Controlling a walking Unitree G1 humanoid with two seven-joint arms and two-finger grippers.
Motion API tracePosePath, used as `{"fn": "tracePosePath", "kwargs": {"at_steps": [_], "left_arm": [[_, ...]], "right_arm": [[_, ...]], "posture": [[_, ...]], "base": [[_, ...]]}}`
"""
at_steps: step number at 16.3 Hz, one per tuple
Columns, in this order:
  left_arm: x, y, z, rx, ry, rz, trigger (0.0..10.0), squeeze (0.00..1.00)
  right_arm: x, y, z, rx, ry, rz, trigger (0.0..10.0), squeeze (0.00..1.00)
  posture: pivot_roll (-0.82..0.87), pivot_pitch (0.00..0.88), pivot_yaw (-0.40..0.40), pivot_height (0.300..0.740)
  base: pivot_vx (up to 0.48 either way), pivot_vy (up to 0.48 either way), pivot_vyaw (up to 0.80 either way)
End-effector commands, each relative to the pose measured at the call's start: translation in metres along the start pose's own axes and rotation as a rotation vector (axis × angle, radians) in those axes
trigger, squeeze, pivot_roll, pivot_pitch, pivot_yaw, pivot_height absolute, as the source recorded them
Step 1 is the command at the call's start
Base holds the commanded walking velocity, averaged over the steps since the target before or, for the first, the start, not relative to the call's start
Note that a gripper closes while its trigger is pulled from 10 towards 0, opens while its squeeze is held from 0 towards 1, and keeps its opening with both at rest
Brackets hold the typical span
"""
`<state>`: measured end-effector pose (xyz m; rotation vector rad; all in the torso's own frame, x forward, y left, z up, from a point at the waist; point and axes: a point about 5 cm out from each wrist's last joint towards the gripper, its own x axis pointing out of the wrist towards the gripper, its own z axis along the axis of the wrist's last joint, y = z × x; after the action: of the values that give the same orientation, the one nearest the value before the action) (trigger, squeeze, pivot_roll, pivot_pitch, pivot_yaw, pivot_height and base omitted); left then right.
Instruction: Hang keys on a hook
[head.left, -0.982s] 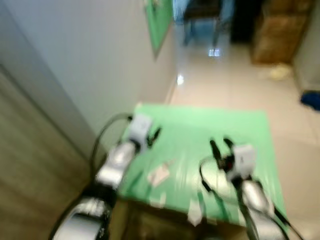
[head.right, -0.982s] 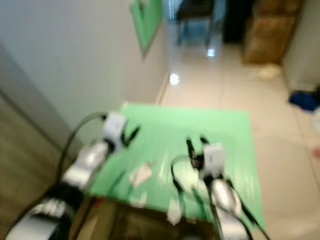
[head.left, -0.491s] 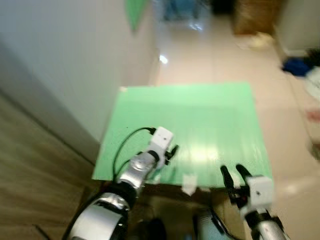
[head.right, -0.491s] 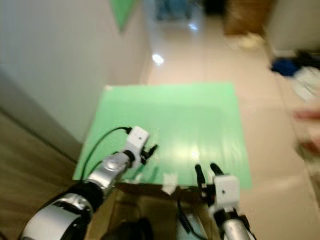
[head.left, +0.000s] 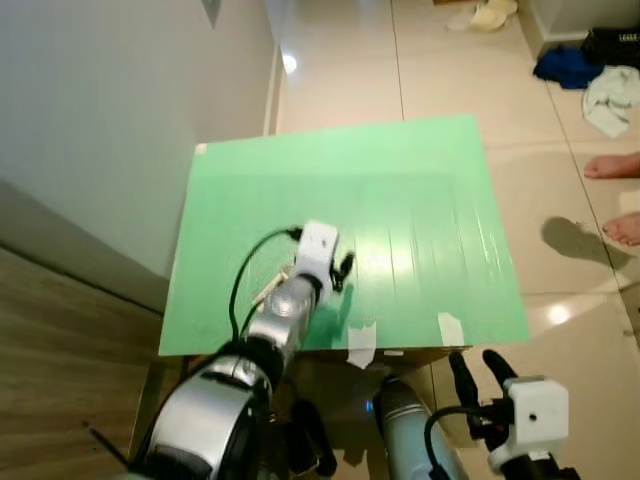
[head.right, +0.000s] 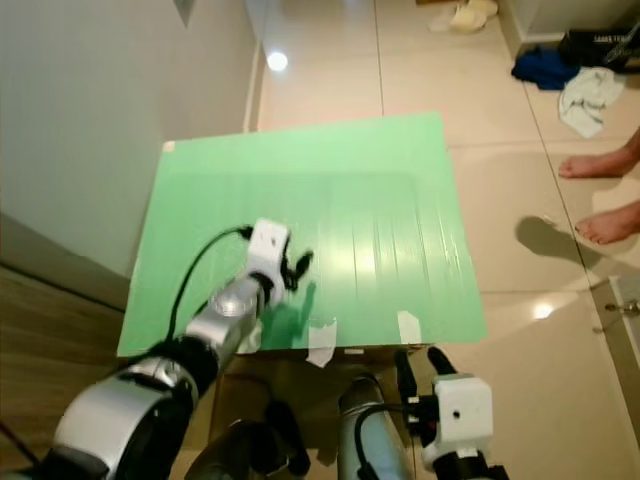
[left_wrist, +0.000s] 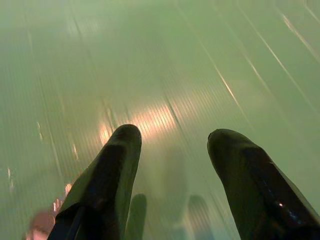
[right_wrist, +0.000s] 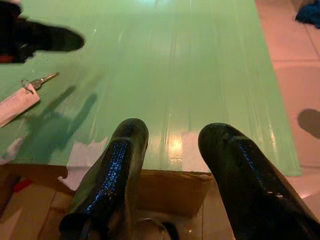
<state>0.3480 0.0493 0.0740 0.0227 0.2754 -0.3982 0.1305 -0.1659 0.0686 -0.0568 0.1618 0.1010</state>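
A key on a ring with a white tag (right_wrist: 19, 101) lies on the green board (head.left: 400, 200), near its front left. In the left eye view the tag (head.left: 267, 291) peeks out from beside my left arm. My left gripper (head.left: 342, 270) hovers low over the board just beyond the keys, open, with nothing between its fingers (left_wrist: 122, 145). My right gripper (head.left: 475, 362) is open too, held in front of the board's near edge and off to the right of the keys. No hook can be seen.
The board tops a cardboard box with tape strips (head.left: 360, 343) along its front edge. A pale wall (head.left: 90, 120) runs along the left. A person's bare feet (head.left: 612, 165) stand on the tiled floor at the right, with clothes (head.left: 612, 100) beyond them.
The camera has tipped down and the picture has sharpened. My right gripper has drawn back from over the board to in front of its near edge. The left gripper stays over the board.
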Motion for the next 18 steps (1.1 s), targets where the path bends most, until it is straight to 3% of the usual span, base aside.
{"fn": "tracePosePath", "kwargs": {"at_steps": [1,5,6,11,15,18], "left_arm": [[-0.002,0.008,-0.004,-0.035,0.013,0.059,10.0,0.0],[0.0,0.019,0.006,-0.022,-0.011,0.172,10.0,0.0],[-0.001,0.025,0.009,-0.002,-0.022,0.213,10.0,0.0],[-0.001,0.033,0.015,0.084,-0.032,0.255,10.0,0.0],[-0.003,0.042,0.013,0.082,-0.011,0.313,10.0,0.0],[-0.006,0.057,0.015,0.073,-0.015,0.367,10.0,0.0]], "right_arm": [[-0.005,0.004,-0.002,0.003,0.03,0.004,10.0,0.0],[-0.015,0.005,0.001,0.002,0.049,-0.006,10.0,0.0],[-0.024,0.006,0.0,0.003,0.069,-0.013,10.0,0.0],[-0.047,0.005,0.005,0.0,0.116,-0.027,10.0,0.0],[-0.07,0.009,0.006,0.007,0.171,-0.031,10.0,0.0],[-0.074,0.011,0.005,0.013,0.194,-0.024,10.0,0.0]], "posture": [[-0.55,0.348,0.182,0.727],[-0.59,0.38,0.17,0.727],[-0.61,0.395,0.168,0.727],[-0.64,0.456,0.144,0.727],[-0.66,0.506,0.124,0.727],[-0.63,0.507,0.13,0.727]], "base": [[0.0,0.0,0.0],[0.0,0.0,0.0],[0.0,0.0,0.0],[0.0,0.0,0.0],[0.0,0.0,0.0],[0.0,0.0,0.0]]}}
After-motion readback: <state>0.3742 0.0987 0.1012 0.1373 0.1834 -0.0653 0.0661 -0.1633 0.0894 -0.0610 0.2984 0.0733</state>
